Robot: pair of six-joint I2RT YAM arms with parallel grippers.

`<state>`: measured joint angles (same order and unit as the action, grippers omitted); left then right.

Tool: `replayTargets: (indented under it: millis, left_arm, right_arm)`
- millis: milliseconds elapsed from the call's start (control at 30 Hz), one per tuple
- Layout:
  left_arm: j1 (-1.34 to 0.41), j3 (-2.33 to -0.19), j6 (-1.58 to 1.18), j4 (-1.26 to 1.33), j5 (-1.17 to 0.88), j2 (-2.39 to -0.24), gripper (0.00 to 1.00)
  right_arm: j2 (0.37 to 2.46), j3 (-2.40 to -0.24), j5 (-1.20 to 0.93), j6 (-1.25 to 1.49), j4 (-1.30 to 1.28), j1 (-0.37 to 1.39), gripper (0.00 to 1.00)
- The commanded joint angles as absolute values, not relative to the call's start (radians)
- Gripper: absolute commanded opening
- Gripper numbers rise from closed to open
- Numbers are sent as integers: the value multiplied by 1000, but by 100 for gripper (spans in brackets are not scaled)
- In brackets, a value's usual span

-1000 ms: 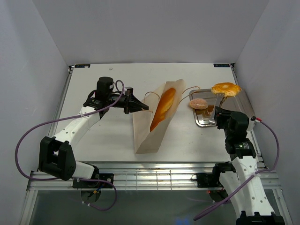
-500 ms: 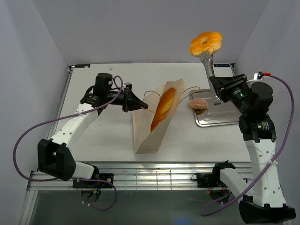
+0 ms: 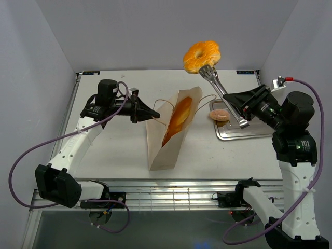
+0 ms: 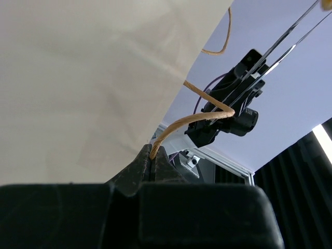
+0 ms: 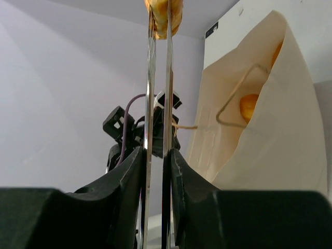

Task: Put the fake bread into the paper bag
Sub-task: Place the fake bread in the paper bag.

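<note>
**A:** What do we see from above?

**B:** We see the paper bag point(image 3: 163, 148) on the surface point(image 3: 114, 150), its mouth open upward. The baguette point(image 3: 177, 118) shows inside the opening. The left gripper point(image 3: 151, 115) is closed at the left rim of that mouth.

**A:** And the right side?

**B:** The right gripper point(image 3: 233, 102) is clamped narrowly on the metal tongs point(image 3: 217, 83). The tongs angle up and away, and their tips hold the ring-shaped bun point(image 3: 202, 56) in the air, beyond the bag's mouth. We find the pinkish round bun point(image 3: 220, 114) at the left edge of the tray point(image 3: 254, 136), just right of the bag.

**A:** What do we get from the left wrist?

**B:** The fingers are pressed fully together on the bag's cord handle point(image 4: 194, 120), which curves up out of them. The tan bag wall fills the upper left. Past it we see the other arm with the tongs slanting up out of the frame.

**A:** And the right wrist?

**B:** We see both tong blades running straight up between the fingers, close together, with the ring bun pinched at the top edge. To the right is the bag's open mouth, with a handle loop across it and orange bread inside. The left arm sits behind.
</note>
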<state>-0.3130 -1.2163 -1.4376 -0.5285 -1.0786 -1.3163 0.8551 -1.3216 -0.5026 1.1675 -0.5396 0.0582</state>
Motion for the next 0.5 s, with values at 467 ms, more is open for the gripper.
replayTargets:
  millis: [467]
  left_arm:
    - [-278, -1068, -1529, -529, -980, -1045, 0]
  right_arm:
    - [623, -1453, -864, 1054, -1017, 54, 8]
